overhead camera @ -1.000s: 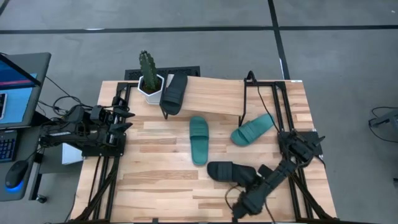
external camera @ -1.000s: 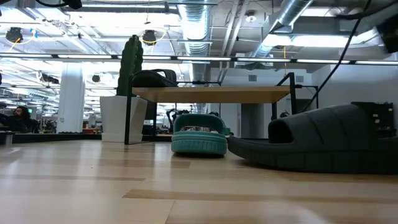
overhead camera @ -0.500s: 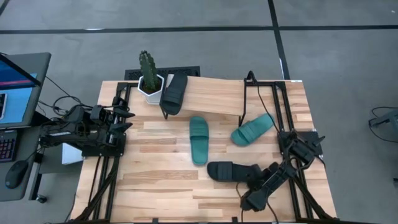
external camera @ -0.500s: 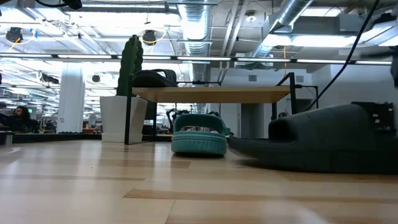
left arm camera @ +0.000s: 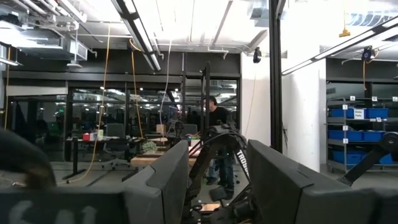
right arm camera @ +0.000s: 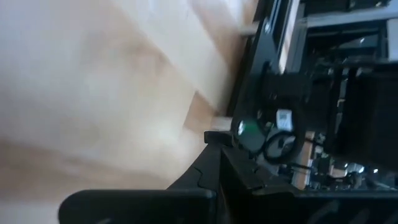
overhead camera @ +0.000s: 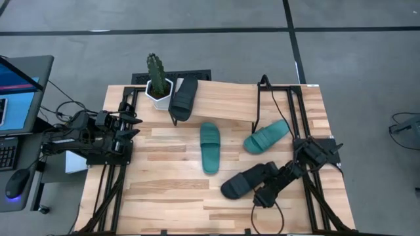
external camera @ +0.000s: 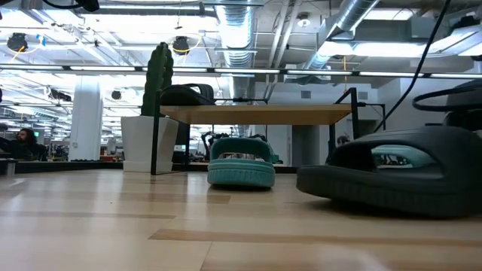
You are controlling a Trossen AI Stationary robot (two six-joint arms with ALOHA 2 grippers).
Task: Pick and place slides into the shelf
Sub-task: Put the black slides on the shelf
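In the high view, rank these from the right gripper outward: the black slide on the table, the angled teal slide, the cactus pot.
1. Black slide, at the right gripper.
2. Angled teal slide, beside the shelf's right end.
3. Cactus pot, far-left corner.

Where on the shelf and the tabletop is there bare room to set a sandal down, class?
The shelf is bare rightward of the black slide at its left end. The tabletop is bare along its near left. It is crowded centre-right: two teal slides, another black slide and the right gripper.
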